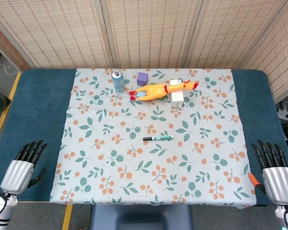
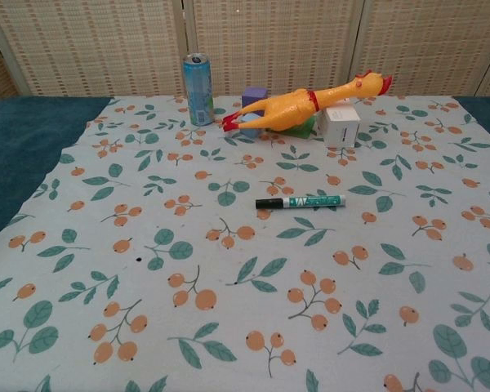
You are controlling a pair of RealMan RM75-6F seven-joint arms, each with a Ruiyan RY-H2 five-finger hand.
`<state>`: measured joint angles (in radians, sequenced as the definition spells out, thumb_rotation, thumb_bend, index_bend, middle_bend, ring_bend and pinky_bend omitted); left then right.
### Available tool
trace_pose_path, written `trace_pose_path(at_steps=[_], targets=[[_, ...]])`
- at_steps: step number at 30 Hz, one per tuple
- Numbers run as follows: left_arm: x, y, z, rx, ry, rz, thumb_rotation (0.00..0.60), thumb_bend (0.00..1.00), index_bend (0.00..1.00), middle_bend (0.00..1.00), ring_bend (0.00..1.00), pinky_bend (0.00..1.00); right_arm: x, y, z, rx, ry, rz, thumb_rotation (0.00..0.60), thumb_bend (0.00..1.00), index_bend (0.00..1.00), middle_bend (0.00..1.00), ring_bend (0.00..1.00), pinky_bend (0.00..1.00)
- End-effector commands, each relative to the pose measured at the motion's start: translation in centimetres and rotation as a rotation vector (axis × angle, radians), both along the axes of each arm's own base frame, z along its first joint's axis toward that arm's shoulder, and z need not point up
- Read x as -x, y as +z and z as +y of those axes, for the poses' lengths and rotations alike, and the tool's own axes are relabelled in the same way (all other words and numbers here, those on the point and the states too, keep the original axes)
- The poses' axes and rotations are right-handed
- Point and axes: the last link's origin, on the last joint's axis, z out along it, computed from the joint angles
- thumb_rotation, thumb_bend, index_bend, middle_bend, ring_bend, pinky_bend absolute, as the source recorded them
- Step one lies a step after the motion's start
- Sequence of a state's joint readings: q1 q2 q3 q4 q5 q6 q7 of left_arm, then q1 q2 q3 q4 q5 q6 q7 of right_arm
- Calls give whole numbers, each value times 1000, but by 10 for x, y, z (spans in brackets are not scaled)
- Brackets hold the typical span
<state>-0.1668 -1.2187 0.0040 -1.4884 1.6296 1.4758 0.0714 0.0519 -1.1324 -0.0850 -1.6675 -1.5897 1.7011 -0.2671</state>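
Observation:
My left hand hovers over the blue table edge at the near left, fingers apart and holding nothing. My right hand mirrors it at the near right, also empty with fingers spread. Neither hand shows in the chest view. A green-and-black marker lies in the middle of the leaf-patterned cloth. Far back lie a yellow rubber chicken, a blue can, a purple cube and a white box.
The orange tip of my right thumb shows at the cloth's near right edge. Woven screens close off the back. The blue table extends beyond the cloth on both sides.

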Motion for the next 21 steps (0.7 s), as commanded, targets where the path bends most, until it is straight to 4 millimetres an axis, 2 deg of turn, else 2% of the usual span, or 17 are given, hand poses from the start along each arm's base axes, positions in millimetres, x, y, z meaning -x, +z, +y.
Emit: trace_pose_path(at_steps=[1, 6, 11, 14, 15, 16, 17, 21], targets=[[1, -1, 0, 5, 6, 3, 600, 394, 0, 0, 0, 94, 1, -1, -2, -8, 2, -5, 600, 100, 0, 0, 0, 0], [1, -2, 2, 15, 17, 2, 600, 394, 0, 0, 0, 94, -2, -12, -18, -78, 15, -46, 600, 100, 0, 0, 0, 0], [0, -3, 5, 24, 26, -3, 600, 395, 0, 0, 0, 94, -37, -45, -72, -225, 102, -23, 600, 100, 2, 5, 0, 0], [0, -3, 5, 25, 27, -3, 600, 395, 0, 0, 0, 94, -42, -48, -78, -237, 107, -19, 600, 100, 29, 40, 0, 0], [0, -3, 5, 28, 29, -3, 600, 395, 0, 0, 0, 94, -52, -57, -90, -265, 128, -12, 600, 99, 65, 79, 0, 0], [0, -4, 5, 31, 34, 2, 600, 394, 0, 0, 0, 94, -84, -86, -126, -327, 204, 7, 600, 100, 121, 132, 0, 0], [1, -3, 4, 32, 38, 3, 600, 394, 0, 0, 0, 95, -92, -98, -140, -336, 209, 21, 600, 102, 184, 184, 0, 0], [4, -2, 4, 31, 58, 11, 600, 394, 0, 0, 0, 95, -115, -132, -167, -332, 247, 63, 600, 131, 304, 274, 0, 0]])
